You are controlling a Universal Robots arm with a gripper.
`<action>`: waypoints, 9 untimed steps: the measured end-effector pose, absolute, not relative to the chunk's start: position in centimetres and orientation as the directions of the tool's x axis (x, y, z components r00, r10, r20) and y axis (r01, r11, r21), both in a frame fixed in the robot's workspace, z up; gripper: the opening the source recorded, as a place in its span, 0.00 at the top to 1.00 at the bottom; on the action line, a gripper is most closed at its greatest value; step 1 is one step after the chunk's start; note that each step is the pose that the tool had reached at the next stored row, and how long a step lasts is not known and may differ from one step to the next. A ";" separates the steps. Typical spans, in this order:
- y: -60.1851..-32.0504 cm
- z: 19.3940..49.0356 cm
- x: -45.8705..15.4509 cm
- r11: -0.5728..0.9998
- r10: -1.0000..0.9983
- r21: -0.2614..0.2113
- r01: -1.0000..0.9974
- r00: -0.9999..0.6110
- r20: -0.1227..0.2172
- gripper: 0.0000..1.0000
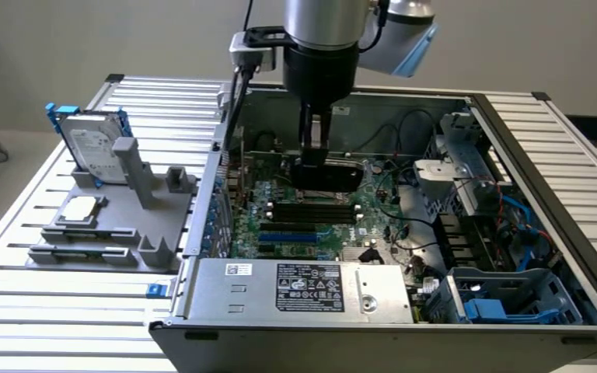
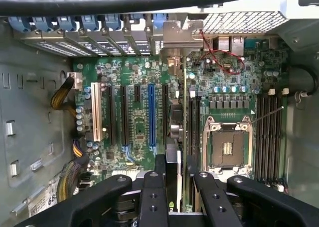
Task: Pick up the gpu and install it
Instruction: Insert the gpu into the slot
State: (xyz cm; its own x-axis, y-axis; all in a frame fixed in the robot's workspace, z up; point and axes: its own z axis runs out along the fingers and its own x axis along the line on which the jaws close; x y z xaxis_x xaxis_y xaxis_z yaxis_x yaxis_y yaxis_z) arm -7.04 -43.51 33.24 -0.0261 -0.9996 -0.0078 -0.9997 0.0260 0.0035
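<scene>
The gpu stands on edge inside the open computer case, dark face toward the camera, low over the green motherboard. My gripper reaches straight down from above and is shut on the card's top edge. In the wrist view the gpu is a thin line seen edge-on, running from between my fingers to its silver end bracket at the case's rear slot wall. It lies beside the long blue slot. I cannot tell whether its lower edge sits in a slot.
A grey fixture on the exterior view's left holds a hard drive in a blue frame and a square processor chip. The power supply fills the case's near end. Drive cages and cables crowd the right. The processor socket is open.
</scene>
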 end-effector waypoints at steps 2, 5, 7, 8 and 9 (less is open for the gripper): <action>-44.2 33.1 -7.1 0.026 -1.000 0.004 -1.000 -0.026 -0.008 0.74; -45.0 32.7 -7.3 0.025 -1.000 0.004 -1.000 -0.026 -0.010 0.74; -45.1 32.5 -7.4 0.026 -1.000 0.004 -1.000 -0.026 -0.010 0.74; -45.2 32.4 -7.4 0.025 -1.000 0.004 -1.000 -0.026 -0.010 0.74; -45.3 32.4 -7.4 0.025 -1.000 0.004 -1.000 -0.025 -0.011 0.74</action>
State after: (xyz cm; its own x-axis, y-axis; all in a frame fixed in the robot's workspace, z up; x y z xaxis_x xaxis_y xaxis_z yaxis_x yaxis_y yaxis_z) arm -7.42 -45.28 32.37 -0.0255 -0.9996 -0.0106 -0.9997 0.0255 0.0037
